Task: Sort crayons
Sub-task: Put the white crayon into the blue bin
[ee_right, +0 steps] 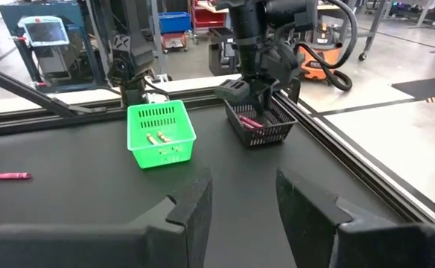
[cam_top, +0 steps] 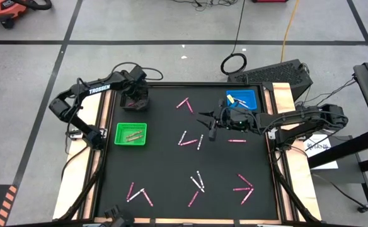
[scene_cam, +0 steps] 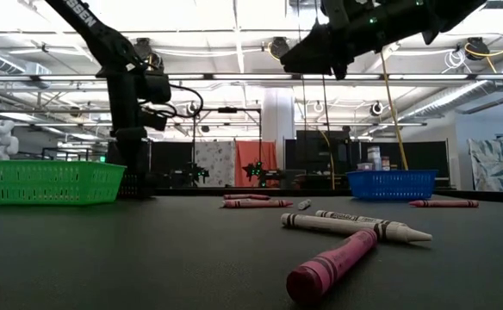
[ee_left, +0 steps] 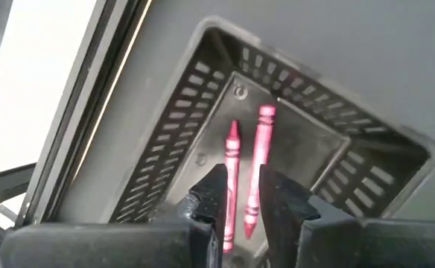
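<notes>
Our left claw (ee_left: 241,195) hangs over the black basket (ee_left: 165,141), fingers parted, a pink crayon (ee_left: 257,173) loose between them; lifting carelessly could drag it out. Our right claw (ee_right: 240,197) waits open above the desk (cam_top: 165,157), where scattered crayons (cam_top: 198,183) could roll.

Bright ceiling lights (scene_cam: 234,34) are flooding the room from above, blowing out to white in the low view and leaving the arms there as dark silhouettes. The black table (cam_top: 171,157) is taking even light with faint shadows. The nearest pink crayon (scene_cam: 333,263) is looking soft. White glare is washing the left wrist view's edge.
</notes>
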`<state>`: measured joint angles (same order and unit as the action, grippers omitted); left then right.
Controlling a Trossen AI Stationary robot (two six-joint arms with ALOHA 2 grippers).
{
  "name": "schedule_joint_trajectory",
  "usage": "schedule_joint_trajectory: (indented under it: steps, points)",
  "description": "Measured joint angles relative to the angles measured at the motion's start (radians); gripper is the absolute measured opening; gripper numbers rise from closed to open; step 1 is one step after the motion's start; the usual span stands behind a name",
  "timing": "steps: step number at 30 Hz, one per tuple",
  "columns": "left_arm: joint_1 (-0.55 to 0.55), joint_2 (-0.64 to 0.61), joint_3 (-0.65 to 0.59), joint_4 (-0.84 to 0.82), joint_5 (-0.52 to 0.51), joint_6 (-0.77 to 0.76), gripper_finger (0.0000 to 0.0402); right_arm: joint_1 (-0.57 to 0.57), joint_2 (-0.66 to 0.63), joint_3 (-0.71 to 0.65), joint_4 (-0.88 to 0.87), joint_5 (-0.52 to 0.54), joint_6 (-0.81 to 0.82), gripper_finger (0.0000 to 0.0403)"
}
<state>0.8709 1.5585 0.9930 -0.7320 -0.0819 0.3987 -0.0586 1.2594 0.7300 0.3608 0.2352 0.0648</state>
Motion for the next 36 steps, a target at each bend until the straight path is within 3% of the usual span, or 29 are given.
schedule_joint_trajectory:
  steps: [4, 12, 16, 29, 36]
  points:
    - [-0.023, 0.000, 0.032, -0.066, -0.003, -0.054, 0.0072, 0.000, 0.000, 0.000, -0.010, -0.039, -0.021, 0.0135]
    - [-0.132, -0.002, 0.146, -0.209, -0.001, -0.141, 0.0073, -0.036, 0.020, 0.000, -0.168, -0.365, -0.244, 0.0134]
    - [-0.213, -0.002, 0.199, -0.244, 0.035, -0.185, 0.0073, -0.067, 0.051, 0.000, -0.223, -0.477, -0.369, 0.0134]
    - [-0.451, -0.002, 0.258, -0.341, 0.106, -0.249, 0.0073, -0.120, 0.237, 0.009, -0.227, -0.530, -0.659, 0.0134]
    - [-0.518, -0.002, 0.259, -0.391, 0.107, -0.264, 0.0073, -0.119, 0.328, 0.171, -0.422, -0.528, -0.739, 0.0134]
